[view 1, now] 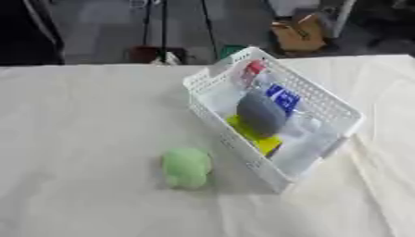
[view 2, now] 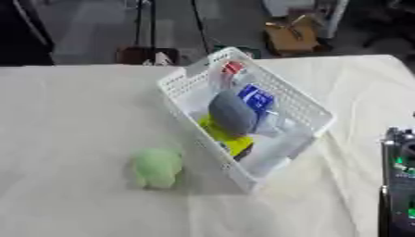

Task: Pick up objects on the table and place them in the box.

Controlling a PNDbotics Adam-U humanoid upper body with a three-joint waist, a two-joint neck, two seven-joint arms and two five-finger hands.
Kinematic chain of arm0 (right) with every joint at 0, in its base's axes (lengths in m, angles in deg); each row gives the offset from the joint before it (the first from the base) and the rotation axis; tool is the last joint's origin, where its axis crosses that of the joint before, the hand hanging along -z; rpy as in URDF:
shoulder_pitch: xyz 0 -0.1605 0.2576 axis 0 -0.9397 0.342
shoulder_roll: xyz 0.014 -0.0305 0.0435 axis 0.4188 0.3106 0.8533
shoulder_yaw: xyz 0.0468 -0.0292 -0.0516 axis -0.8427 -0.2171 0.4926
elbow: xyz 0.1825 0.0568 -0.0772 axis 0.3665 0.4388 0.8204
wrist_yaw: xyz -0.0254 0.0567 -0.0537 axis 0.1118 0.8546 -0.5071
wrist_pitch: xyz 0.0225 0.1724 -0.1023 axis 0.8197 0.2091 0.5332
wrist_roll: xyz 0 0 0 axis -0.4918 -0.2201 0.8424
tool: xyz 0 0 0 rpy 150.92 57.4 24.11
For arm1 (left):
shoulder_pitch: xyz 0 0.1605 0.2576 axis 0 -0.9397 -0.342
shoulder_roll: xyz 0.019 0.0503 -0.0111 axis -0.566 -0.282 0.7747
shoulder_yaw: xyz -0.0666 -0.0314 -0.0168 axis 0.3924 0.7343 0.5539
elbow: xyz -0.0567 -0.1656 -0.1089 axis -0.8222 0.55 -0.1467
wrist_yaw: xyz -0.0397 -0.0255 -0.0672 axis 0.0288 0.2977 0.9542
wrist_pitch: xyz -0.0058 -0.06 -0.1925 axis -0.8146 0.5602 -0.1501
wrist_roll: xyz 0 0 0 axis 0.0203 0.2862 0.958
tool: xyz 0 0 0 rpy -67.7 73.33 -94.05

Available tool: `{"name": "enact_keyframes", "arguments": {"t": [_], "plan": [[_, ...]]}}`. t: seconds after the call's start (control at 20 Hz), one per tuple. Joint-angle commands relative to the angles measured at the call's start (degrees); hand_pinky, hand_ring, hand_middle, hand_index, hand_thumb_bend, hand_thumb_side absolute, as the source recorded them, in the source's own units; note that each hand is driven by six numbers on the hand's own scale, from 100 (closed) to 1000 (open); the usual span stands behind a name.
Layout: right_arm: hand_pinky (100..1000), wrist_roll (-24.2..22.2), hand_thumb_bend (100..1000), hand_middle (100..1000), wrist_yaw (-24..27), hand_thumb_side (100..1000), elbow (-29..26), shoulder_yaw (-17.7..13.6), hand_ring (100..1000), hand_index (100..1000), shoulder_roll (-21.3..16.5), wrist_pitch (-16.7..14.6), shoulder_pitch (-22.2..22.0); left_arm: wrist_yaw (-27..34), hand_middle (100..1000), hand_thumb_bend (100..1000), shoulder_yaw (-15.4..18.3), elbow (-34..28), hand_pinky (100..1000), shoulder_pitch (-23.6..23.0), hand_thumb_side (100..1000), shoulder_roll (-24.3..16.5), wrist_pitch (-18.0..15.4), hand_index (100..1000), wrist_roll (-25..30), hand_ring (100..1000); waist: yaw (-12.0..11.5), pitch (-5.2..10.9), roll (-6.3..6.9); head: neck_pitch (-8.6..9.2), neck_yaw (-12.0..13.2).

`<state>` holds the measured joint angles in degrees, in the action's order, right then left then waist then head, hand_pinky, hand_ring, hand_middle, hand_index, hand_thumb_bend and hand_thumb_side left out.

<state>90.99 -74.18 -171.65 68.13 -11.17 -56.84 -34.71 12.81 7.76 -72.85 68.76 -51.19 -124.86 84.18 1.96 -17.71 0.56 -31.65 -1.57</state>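
Note:
A soft green toy (view 1: pixel 187 166) lies on the cream tablecloth, just left of the white mesh box (view 1: pixel 327 105). The box stands at an angle in the middle of the table. Inside it are a grey rounded object (view 1: pixel 262 113), a yellow item (view 1: pixel 261 139) under it, a blue and white packet (view 1: pixel 283 97), a red-capped thing (view 1: pixel 254 67) at the far end and a clear wrapped item (view 1: pixel 304 150) at the near end. A black part of my right hand or arm (view 2: pixel 399 180) shows only at the right edge of the right eye view, well away from the toy. My left hand is out of sight.
The cloth-covered table (view 1: pixel 81 139) stretches wide to the left and in front of the toy. Beyond the far edge stand a cardboard box (view 1: pixel 298 32) and stand legs on the floor.

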Motion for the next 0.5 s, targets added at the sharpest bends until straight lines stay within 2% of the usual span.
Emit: {"name": "enact_keyframes", "arguments": {"t": [0.05, 0.5], "plan": [[739, -0.3, 100, 630, 0.2, 964, -1.0, 0.0, 702, 801, -1.5, -0.1, 1.0, 0.2, 734, 100, 0.2, -1.1, 801, 0.7, 754, -0.5, 0.0, 834, 0.3, 656, -0.1, 0.71, -0.09, 0.02, -0.1], [740, -0.6, 100, 630, 0.3, 963, -1.0, 0.1, 701, 802, -1.6, -0.1, 1.2, 0.3, 736, 100, 0.1, -1.1, 801, 0.9, 753, -0.6, 0.0, 836, 0.5, 657, -0.2, 0.51, -0.14, -0.14, -0.3]]}}
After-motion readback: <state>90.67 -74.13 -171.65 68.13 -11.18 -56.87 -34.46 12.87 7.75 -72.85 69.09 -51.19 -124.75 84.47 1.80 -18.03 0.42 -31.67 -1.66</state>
